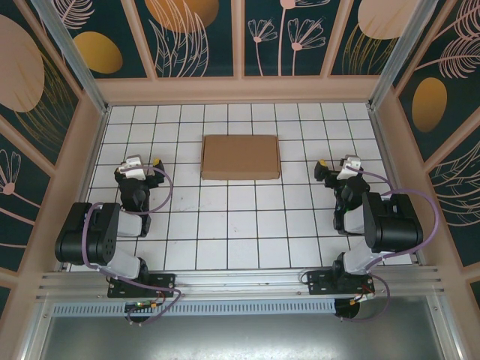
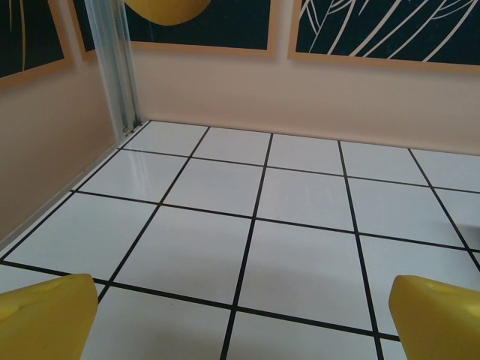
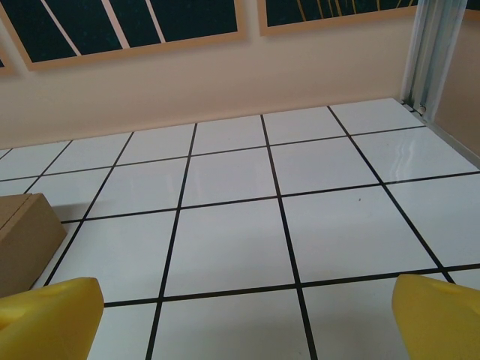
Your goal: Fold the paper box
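Note:
The paper box (image 1: 241, 157) is a plain brown cardboard rectangle lying flat and closed on the white tiled table (image 1: 240, 225), at the middle of its far half. One brown corner of the box (image 3: 22, 240) shows at the left edge of the right wrist view. My left gripper (image 1: 156, 163) sits folded back to the box's left, apart from it, open with nothing between its yellow fingertips (image 2: 45, 319). Over on the right of the box my right gripper (image 1: 319, 166) rests the same way, open and empty, yellow fingertips (image 3: 439, 319) wide apart.
Beige walls with dark floral panels enclose the table on three sides. Aluminium posts stand in the far corners (image 2: 112, 67) (image 3: 427, 52). A metal rail (image 1: 240, 281) runs along the near edge where both arm bases are bolted.

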{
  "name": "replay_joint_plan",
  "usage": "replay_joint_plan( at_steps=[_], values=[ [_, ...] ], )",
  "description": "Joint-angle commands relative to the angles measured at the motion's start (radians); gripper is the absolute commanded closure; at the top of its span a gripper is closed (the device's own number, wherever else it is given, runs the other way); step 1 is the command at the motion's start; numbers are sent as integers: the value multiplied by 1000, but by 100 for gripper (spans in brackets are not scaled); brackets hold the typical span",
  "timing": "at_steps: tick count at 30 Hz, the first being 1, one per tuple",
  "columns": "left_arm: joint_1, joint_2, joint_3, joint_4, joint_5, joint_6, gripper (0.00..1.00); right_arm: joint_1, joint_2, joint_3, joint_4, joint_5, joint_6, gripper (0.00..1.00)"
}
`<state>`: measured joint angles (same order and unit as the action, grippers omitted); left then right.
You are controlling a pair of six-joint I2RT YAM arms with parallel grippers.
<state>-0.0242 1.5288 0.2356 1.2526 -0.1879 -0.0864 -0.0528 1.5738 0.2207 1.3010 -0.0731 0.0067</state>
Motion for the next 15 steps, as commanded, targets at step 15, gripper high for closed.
replay_joint_plan(
  at_steps=[15],
  values=[
    [10,-7,-2,28,5,2,1,5,-9,7,6,6,3,1]
  ],
)
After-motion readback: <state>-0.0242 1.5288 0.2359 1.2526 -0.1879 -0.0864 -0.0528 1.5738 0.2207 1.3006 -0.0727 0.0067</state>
